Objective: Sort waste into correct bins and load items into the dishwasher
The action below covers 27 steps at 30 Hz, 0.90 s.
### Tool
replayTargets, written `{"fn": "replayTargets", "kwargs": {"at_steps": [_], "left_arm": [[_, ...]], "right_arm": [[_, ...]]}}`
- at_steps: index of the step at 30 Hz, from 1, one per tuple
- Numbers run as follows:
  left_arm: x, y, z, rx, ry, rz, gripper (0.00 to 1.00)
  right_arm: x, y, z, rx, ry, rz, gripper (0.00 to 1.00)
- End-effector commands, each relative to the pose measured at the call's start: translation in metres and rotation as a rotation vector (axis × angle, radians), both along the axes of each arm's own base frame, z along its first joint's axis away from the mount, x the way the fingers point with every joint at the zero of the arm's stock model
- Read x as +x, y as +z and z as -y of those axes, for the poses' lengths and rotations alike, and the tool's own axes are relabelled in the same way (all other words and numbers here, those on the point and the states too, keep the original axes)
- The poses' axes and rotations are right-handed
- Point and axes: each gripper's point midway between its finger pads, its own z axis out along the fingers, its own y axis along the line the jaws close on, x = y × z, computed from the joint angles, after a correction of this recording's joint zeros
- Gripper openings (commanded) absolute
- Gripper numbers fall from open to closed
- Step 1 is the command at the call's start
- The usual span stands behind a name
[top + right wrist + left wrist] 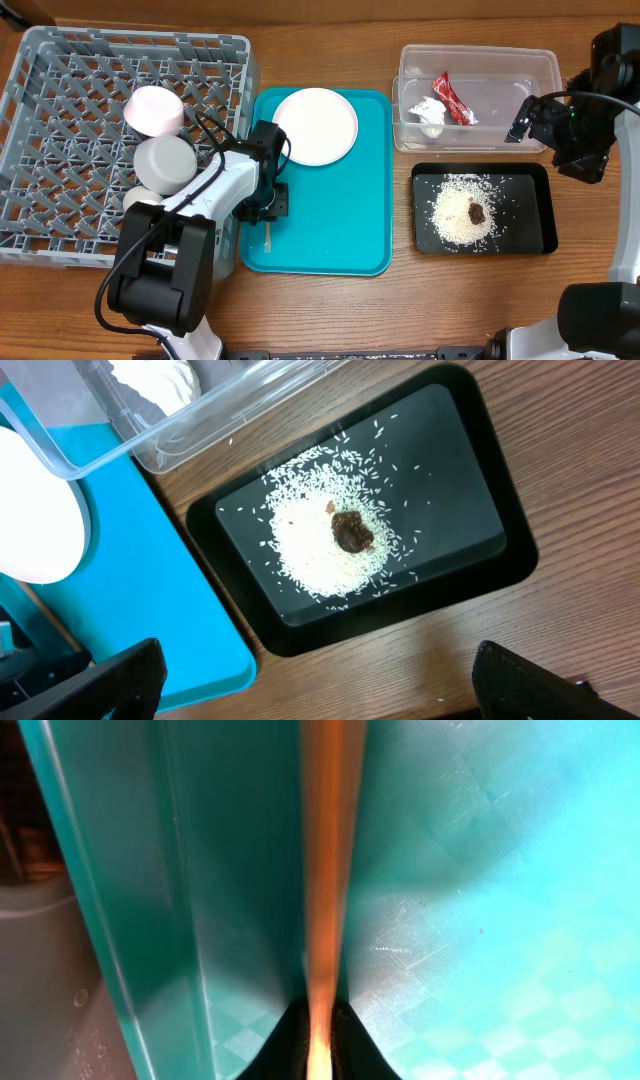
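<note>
My left gripper [271, 207] is low over the left edge of the teal tray [340, 230], shut on the wooden chopsticks [270, 237]. In the left wrist view the chopsticks [325, 870] run up from between the fingertips [320, 1045]. A large white plate [315, 125] lies on the teal tray. The grey dish rack [60, 110] holds a small pale round dish [155, 110] and a grey bowl [165, 162]. The clear tub [520, 62] holds the red-and-white wrapper [452, 98] and tissue [428, 112]. The black tray [535, 215] holds rice [458, 222] and a brown lump [476, 211]. My right gripper [522, 122] is open and empty.
In the right wrist view the open fingers [320, 695] hang above bare wood, with the black tray [505, 560], rice [315, 555], lump [350, 532], tub [200, 430] and teal tray [130, 600] below. A small white piece [138, 198] in the rack is partly hidden by my left arm.
</note>
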Motion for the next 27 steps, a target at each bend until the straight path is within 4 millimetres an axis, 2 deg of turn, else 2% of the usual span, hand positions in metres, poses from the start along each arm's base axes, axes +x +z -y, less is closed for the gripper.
{"fn": "replayTargets", "kwargs": {"at_steps": [1, 5, 7, 14, 18, 21, 23, 27], "left_arm": [[-0.009, -0.009, -0.003, 0.010, 0.003, -0.027, 0.04], [-0.002, 0.005, 0.003, -0.016, 0.005, -0.026, 0.04], [0.007, 0.021, 0.010, -0.047, 0.007, -0.003, 0.04], [0.041, 0.095, 0.015, -0.068, -0.024, 0.150, 0.04], [0.057, 0.141, -0.002, -0.001, -0.033, 0.250, 0.04], [0.069, 0.164, -0.021, 0.055, -0.045, 0.313, 0.04], [0.078, 0.172, -0.036, 0.103, -0.048, 0.343, 0.04], [0.093, 0.175, -0.065, 0.171, -0.065, 0.382, 0.04]], "right_arm": [[0.000, 0.003, 0.001, -0.013, 0.004, 0.015, 1.00], [0.000, 0.003, 0.001, -0.013, 0.004, 0.014, 1.00], [0.000, 0.003, 0.001, -0.013, 0.004, 0.014, 1.00], [0.000, 0.003, 0.001, -0.013, 0.004, 0.012, 1.00], [0.000, 0.003, 0.001, -0.013, 0.004, 0.013, 1.00], [0.000, 0.003, 0.001, -0.013, 0.004, 0.014, 1.00], [0.000, 0.003, 0.001, -0.013, 0.004, 0.013, 1.00], [0.000, 0.003, 0.001, -0.013, 0.004, 0.014, 1.00]]}}
